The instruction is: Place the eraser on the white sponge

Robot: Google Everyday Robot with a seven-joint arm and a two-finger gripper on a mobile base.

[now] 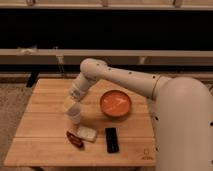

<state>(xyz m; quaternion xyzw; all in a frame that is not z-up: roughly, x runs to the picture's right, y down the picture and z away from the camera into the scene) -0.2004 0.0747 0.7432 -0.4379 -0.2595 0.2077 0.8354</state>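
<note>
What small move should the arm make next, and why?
Probably swing the gripper over to above the eraser. The gripper hangs near the white cup, while the eraser lies untouched on the table, beside the white sponge.

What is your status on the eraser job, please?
Tool right by white cup. Eraser flat on table, untouched, right of white sponge. Dark red object close on sponge's left.

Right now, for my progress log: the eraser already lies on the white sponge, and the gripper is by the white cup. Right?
Not quite. The camera view shows the eraser on the table beside the white sponge, apart from it, not on it. The gripper is indeed by the white cup.
</note>
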